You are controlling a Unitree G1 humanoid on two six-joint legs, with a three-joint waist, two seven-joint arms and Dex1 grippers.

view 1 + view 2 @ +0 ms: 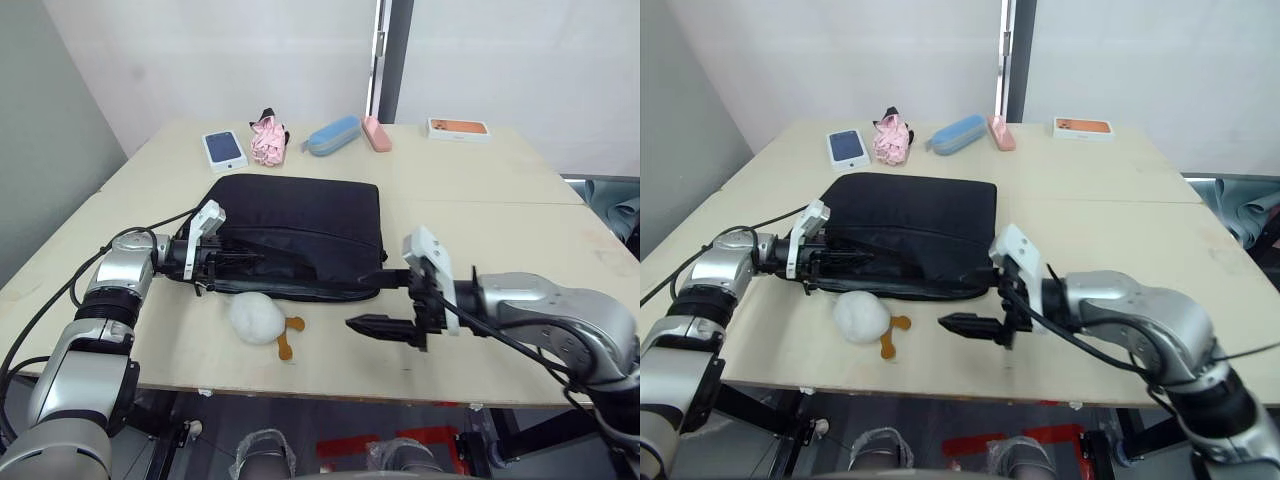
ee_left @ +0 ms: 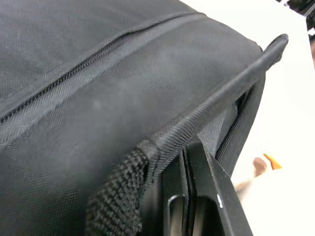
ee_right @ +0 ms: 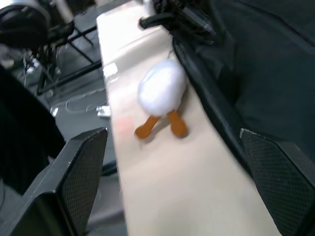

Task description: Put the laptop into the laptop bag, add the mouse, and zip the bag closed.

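Observation:
The black laptop bag (image 1: pixel 300 225) lies flat in the middle of the table, its zipper line (image 2: pixel 74 73) running along the top panel. My left gripper (image 1: pixel 240 262) lies at the bag's front left edge, under the raised edge of its opening; its fingers (image 2: pixel 197 196) are pressed together where they enter the bag's fabric, tips hidden. My right gripper (image 1: pixel 372 300) hovers wide open just off the bag's front right corner, holding nothing; its fingers (image 3: pixel 78 182) frame the table's front edge. The laptop and the mouse are hidden.
A puffy white object with brown tabs (image 1: pixel 257 318) lies in front of the bag, between my grippers. Along the table's (image 1: pixel 480 220) far edge sit a white box with blue top (image 1: pixel 224 148), a pink bundle (image 1: pixel 268 140), a blue case (image 1: pixel 332 135), a pink case (image 1: pixel 376 133) and an orange-topped box (image 1: pixel 458 128).

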